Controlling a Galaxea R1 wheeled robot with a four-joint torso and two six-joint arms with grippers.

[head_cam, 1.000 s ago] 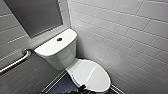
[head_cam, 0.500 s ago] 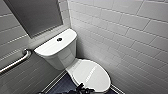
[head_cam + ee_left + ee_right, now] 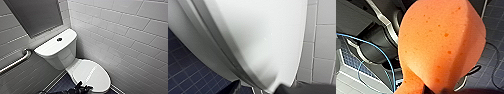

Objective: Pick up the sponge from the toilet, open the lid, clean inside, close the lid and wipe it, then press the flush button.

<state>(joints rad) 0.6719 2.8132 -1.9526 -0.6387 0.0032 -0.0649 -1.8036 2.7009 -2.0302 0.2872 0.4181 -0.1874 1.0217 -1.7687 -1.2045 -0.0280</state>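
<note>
**Sponge clamped in the right gripper, toilet lid down**

The sponge point(image 3: 441, 42) is orange-red with a matte, finely pored face dotted with darker orange specks. It swells into a broad rounded lobe and narrows sharply to a waist. The right gripper point(image 3: 436, 89) pinches it at that waist, its dark tips pressed into the foam. This gripper holds the sponge away from the toilet, over the robot's own dark body, with a thin blue cable point(image 3: 386, 53) looping behind it. The dark blue floor tiles point(image 3: 493, 22) lie beyond.

The toilet point(image 3: 60, 58) stands in a corner of white tiled walls. It is glossy white, with a rounded rectangular tank whose flat top carries the small round dark flush button point(image 3: 59, 39) at its centre. In front of the tank the lid point(image 3: 91, 75) lies shut over the bowl, a smooth, shiny oval with a pale streak of reflected light running along it.

The left gripper point(image 3: 81, 87) is at the front edge of the lid, on the side toward the floor. I cannot tell whether it is spread or closed. In the left wrist view the lid's curved rim runs close past the camera, with the white bowl below it.

On the wall beside the tank, on the side away from the corner, a metal grab bar point(image 3: 15, 62) slants along the tiles. Above the tank hangs a dark flat panel point(image 3: 35, 15).
</note>
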